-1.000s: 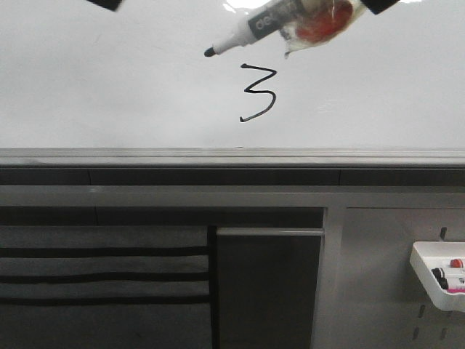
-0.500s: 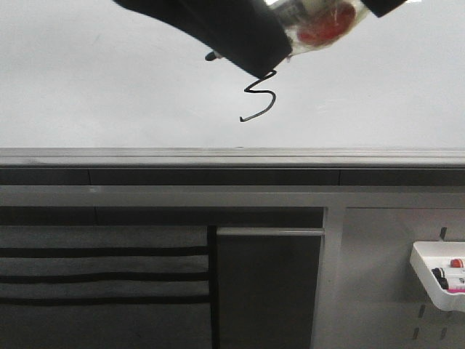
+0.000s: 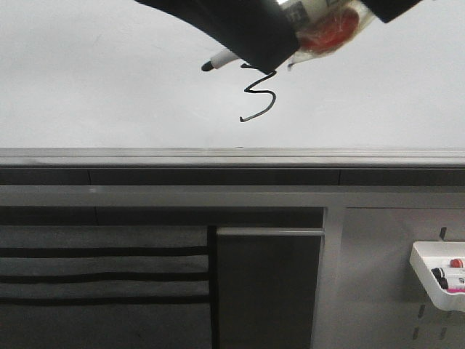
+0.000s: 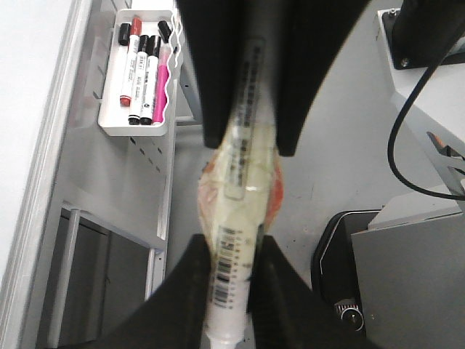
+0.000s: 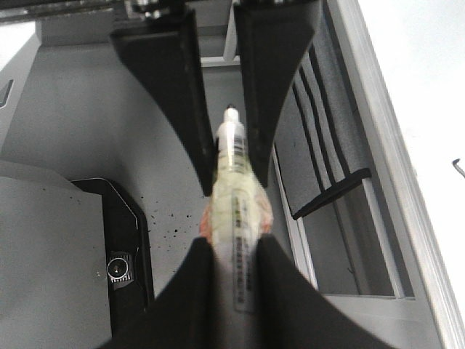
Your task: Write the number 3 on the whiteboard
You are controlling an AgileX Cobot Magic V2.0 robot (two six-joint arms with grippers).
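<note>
The number 3 (image 3: pixel 259 98) is drawn in thin black strokes on the whiteboard (image 3: pixel 109 94); my left gripper's black fingers cover its top. A marker (image 3: pixel 218 60), wrapped in tape with a red patch (image 3: pixel 330 33), hangs slanted in front of the board, its black tip just left of the digit and off the surface. My left gripper (image 3: pixel 265 62) is shut on the marker's front part (image 4: pixel 243 182). My right gripper (image 3: pixel 370 7) is shut on the marker's rear part (image 5: pixel 234 196). Each wrist view shows the other gripper's fingers further along the barrel.
A grey metal rail (image 3: pixel 232 156) runs under the board. Below it are dark panels and a grey pegboard (image 3: pixel 385 291) with a white tray (image 3: pixel 436 280) of spare markers (image 4: pixel 142 69). A black cable (image 4: pixel 407 145) hangs near the left arm.
My left gripper came in from the upper left and closed over the marker, covering the top of the 3. The marker tip dropped slightly. The right gripper shifted slightly down and to the right.
</note>
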